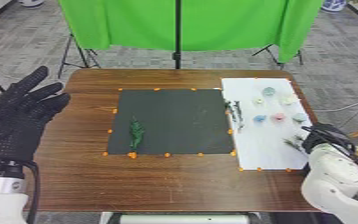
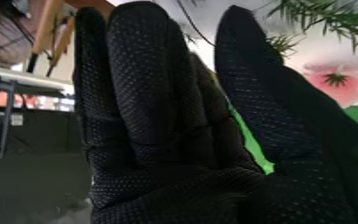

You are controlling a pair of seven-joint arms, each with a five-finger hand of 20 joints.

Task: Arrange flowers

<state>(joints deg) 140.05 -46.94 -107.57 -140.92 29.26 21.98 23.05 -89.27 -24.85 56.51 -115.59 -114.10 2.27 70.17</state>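
While green sprig (image 1: 137, 133) lies well left of right hand (image 1: 328, 137) — fingers straight, thumb apart, nothing pinched — next pick-up looks due: nearest sprigs (image 1: 294, 144) just beside hand, wanting low, gentle thumb-and-finger pinch.

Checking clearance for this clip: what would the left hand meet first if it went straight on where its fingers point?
The left hand would probably pass just outside the table's left edge, then meet the green cloth near its left side; depth is unclear.
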